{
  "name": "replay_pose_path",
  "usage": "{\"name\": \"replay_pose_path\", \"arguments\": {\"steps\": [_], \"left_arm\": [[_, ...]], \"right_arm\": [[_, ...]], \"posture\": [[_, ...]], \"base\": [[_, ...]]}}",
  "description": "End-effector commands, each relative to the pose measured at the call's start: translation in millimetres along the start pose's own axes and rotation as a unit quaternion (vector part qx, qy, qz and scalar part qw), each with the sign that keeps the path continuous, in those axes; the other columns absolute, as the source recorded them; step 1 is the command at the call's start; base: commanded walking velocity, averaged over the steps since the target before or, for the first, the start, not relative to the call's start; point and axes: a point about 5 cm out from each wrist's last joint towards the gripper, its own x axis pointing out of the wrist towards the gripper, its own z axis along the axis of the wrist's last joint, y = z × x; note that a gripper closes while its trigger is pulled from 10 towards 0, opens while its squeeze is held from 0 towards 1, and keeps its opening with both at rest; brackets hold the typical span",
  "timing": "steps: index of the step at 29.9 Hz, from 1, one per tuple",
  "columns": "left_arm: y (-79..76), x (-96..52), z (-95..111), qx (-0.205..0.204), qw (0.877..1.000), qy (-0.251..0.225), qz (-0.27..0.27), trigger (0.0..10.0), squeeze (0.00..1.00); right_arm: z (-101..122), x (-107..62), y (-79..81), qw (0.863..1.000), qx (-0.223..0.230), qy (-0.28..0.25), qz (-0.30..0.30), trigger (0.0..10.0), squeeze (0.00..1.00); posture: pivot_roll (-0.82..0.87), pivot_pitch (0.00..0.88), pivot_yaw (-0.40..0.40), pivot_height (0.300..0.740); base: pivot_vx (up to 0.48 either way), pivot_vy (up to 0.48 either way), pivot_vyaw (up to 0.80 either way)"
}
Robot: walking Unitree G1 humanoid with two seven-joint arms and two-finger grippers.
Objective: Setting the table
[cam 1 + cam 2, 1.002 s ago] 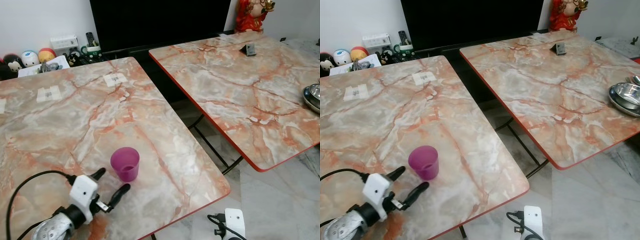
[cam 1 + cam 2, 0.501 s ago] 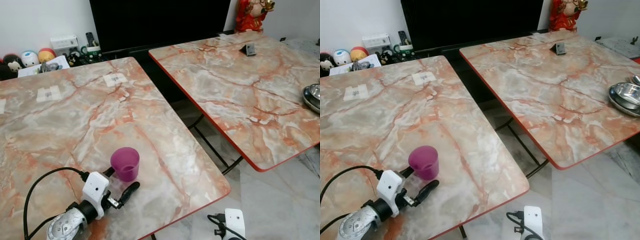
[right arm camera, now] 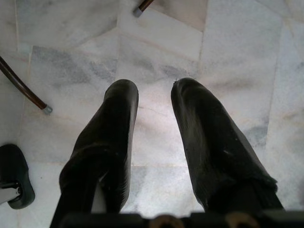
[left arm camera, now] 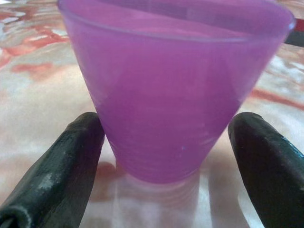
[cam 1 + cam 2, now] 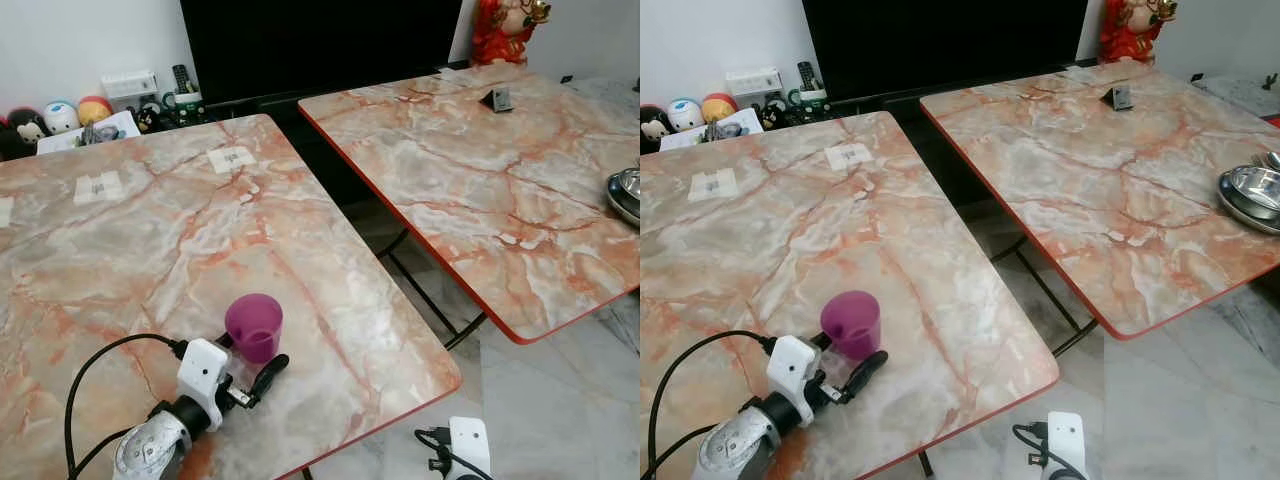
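Materials you see: plastic, marble-look, metal.
Your purple cup [image 4: 175, 90] is translucent smooth plastic; table [image 5: 120, 250] glossy marble-pattern; left gripper [image 4: 166, 156] fingers [image 4: 57, 171] matt black, rubbery; bowls [image 5: 1252, 192] shiny metal; floor [image 3: 156, 57] polished marble.

Two marble-patterned tables stand side by side. On the near table [image 5: 150, 230] a purple cup [image 5: 253, 326] sits just ahead of the left gripper [image 5: 247, 362], with two paper labels [image 5: 98, 186] well beyond it. The far table [image 5: 480, 170] carries steel bowls [image 5: 1252, 195] (stacked at its edge) and a small dark object [image 5: 496, 98].
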Motion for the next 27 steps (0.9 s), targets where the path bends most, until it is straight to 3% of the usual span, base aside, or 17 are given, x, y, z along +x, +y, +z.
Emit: {"name": "replay_pose_path", "arguments": {"steps": [1,19,20,21,23,27], "left_arm": [[-2.4,1.7,-3,0.001,1.0,0.002,-0.003,10.0,0.0],[-6.5,17.3,-4,-0.019,0.999,-0.02,0.032,9.8,0.0],[-6.5,17.6,-4,-0.02,0.999,-0.021,0.034,3.1,0.0],[-6.5,17.7,-4,-0.021,0.999,-0.021,0.034,3.1,0.0],[-6.4,17.7,-4,-0.025,0.999,-0.021,0.037,0.0,0.0],[-6.3,18.2,-5,-0.028,0.999,-0.023,0.04,0.0,0.0]], "right_arm": [[-5,-1.1,-1.1,1.0,-0.004,0.008,-0.001,10.0,0.0],[-5,-1.1,-1.0,1.0,-0.004,0.008,-0.002,10.0,0.0],[-5,-1.0,-1.1,1.0,-0.004,0.008,-0.002,10.0,0.0],[-5,-1.0,-1.2,1.0,-0.004,0.008,-0.002,10.0,0.0],[-5,-1.1,-1.3,1.0,-0.004,0.008,-0.002,10.0,0.0],[-5,-1.0,-1.6,1.0,-0.005,0.008,-0.002,10.0,0.0]], "posture": [[0.05,0.11,-0.035,0.74],[0.04,0.111,-0.035,0.74],[0.04,0.111,-0.036,0.74],[0.04,0.111,-0.036,0.74],[0.04,0.111,-0.036,0.74],[0.04,0.112,-0.037,0.74]], "base": [[0.0,0.0,0.0],[0.0,0.0,0.0],[0.0,0.0,0.0],[0.0,0.0,0.0],[0.0,0.0,0.0],[0.0,0.0,0.0]]}}
